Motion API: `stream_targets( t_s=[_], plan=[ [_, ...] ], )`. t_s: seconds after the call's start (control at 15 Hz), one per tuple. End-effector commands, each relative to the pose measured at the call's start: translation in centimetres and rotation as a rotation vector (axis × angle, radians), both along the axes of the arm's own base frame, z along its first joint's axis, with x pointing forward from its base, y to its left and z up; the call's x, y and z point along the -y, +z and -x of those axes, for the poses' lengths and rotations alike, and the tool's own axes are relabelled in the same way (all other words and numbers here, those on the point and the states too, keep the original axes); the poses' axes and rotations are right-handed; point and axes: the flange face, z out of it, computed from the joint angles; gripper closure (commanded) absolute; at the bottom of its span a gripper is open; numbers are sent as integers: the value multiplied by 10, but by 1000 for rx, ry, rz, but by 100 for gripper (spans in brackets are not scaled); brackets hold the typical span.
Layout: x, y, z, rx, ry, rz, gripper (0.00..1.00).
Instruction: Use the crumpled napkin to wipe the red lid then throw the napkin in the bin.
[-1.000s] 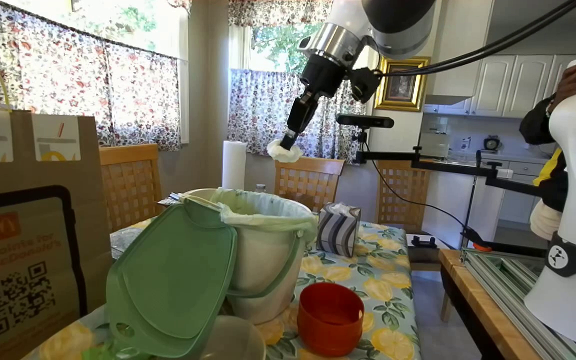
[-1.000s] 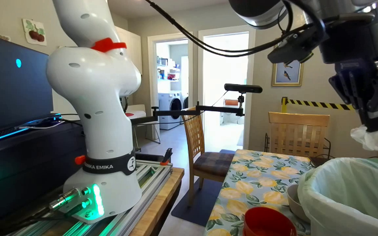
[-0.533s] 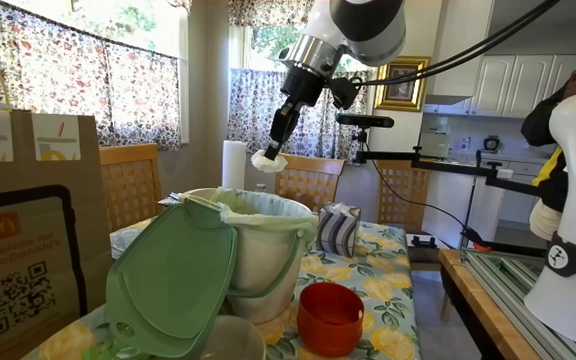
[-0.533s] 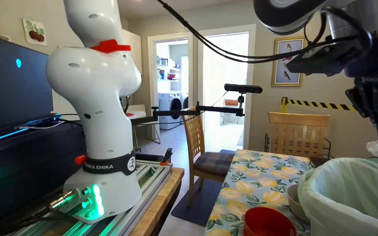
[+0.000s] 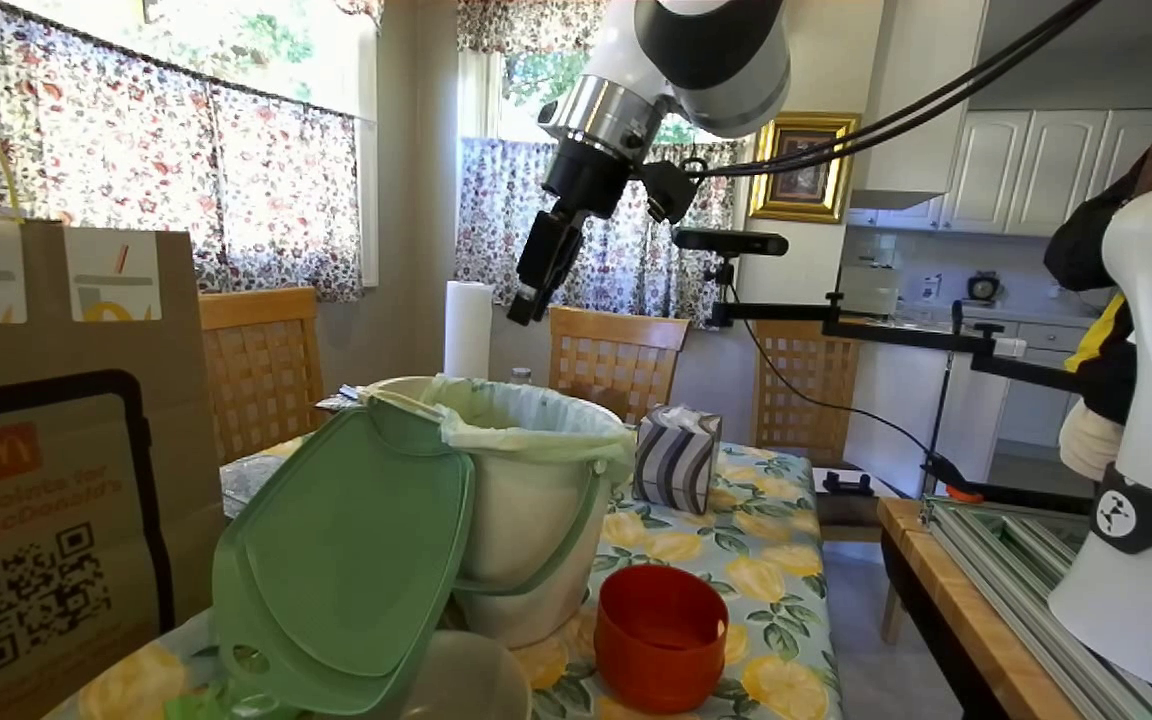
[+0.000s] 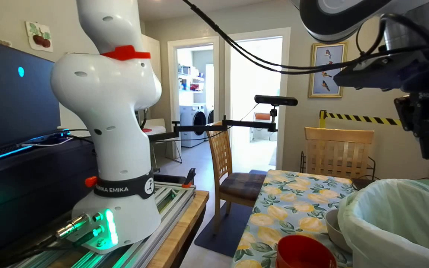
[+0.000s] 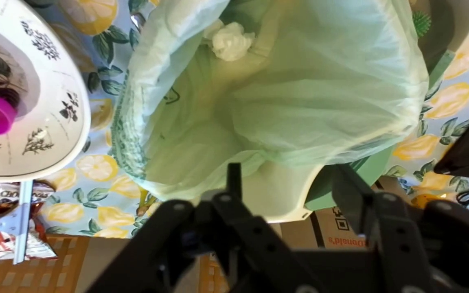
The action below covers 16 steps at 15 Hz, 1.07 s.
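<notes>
One crumpled napkin (image 7: 231,42) | inside lined bin (image 5: 526,520) | gripper (image 7: 287,175) above, jaws spread apart

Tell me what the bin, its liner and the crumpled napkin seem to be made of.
Bin: probably hard plastic with a satin sheen, as it looks smooth, even and rigid.
Liner: apparently thin plastic film, faintly glossy; it looks translucent and hangs in creases.
Crumpled napkin: likely matte tissue paper, from its white, puffy folds, though thin cloth is possible.

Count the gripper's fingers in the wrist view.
2: one finger in front of the lined bin, the second finger in front of the green cover. The gripper is open, so neither hides the other.
</notes>
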Motion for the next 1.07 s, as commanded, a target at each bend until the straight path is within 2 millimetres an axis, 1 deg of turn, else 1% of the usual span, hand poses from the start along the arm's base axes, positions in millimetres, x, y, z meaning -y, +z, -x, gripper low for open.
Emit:
stream_targets(
  t_s=[0.0, 0.07, 0.13, 0.2, 0.27, 0.47, 0.6, 0.73, 1.0],
  plan=[
    [0, -1, -4, -14, 17, -15, 7],
    [-4, -1, 4, -27, 25, -24, 1],
    [-10, -1, 19, -81, 42, -62, 0],
    [-14, -4, 30, -131, 38, -89, 0],
    [-16, -8, 47, -204, 17, -113, 0],
    [-12, -12, 82, -284, -11, -123, 0],
    [-7, -13, 103, -278, -72, -111, 0],
    [-3, -13, 117, -236, -128, -105, 0],
    [-2, -14, 148, -177, -168, -62, 0]
  ],
)
